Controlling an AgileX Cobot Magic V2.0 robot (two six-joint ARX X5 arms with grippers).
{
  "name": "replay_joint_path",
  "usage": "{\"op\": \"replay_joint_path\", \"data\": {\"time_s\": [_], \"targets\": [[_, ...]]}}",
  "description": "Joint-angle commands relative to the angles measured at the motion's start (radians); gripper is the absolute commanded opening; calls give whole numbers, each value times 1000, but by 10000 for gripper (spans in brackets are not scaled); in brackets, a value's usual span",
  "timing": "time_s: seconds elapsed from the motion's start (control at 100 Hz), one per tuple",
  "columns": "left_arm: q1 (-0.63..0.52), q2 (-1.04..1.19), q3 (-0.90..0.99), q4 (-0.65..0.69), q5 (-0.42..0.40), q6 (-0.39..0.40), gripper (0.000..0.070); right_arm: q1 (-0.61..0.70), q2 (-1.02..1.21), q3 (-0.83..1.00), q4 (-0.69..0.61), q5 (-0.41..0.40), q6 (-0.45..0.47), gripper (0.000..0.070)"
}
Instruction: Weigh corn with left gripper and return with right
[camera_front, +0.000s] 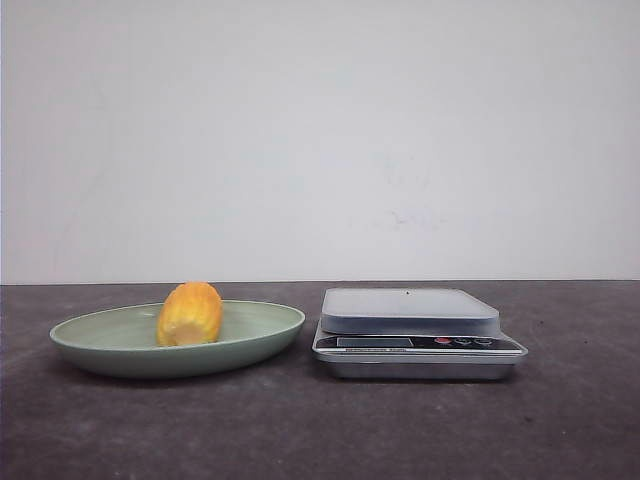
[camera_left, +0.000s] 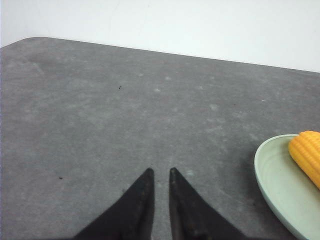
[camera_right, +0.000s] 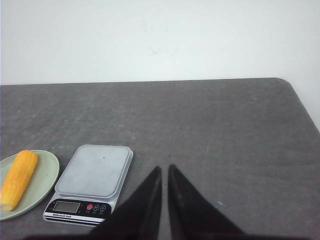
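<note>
The corn (camera_front: 190, 314), a stubby yellow-orange cob, lies on a pale green plate (camera_front: 100, 350) at the table's left. A silver kitchen scale (camera_front: 410, 310) stands just right of the plate with nothing on its platform. Neither gripper shows in the front view. In the left wrist view my left gripper (camera_left: 160, 172) hovers over bare table, its pointed fingers nearly together and holding nothing, with the corn (camera_left: 307, 152) and plate (camera_left: 280, 185) off to one side. My right gripper (camera_right: 165, 168) is likewise shut and empty, beside the scale (camera_right: 95, 170); the corn (camera_right: 19, 177) lies beyond it.
The dark grey table (camera_front: 320, 430) ends at a white wall behind. Its rounded far corners show in both wrist views. The scale's display and buttons (camera_right: 80, 206) face the robot.
</note>
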Motion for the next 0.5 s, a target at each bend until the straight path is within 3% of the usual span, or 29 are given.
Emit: {"op": "replay_joint_path", "data": {"time_s": [0.0, 0.31, 0.49], "targets": [[2, -1, -18, -4, 0, 14, 11, 5, 3, 13, 11, 0, 13, 16], [2, -1, -18, -4, 0, 14, 11, 5, 3, 13, 11, 0, 11, 16], [2, -1, -18, -4, 0, 14, 11, -40, -5, 11, 21, 19, -97, 16]]}}
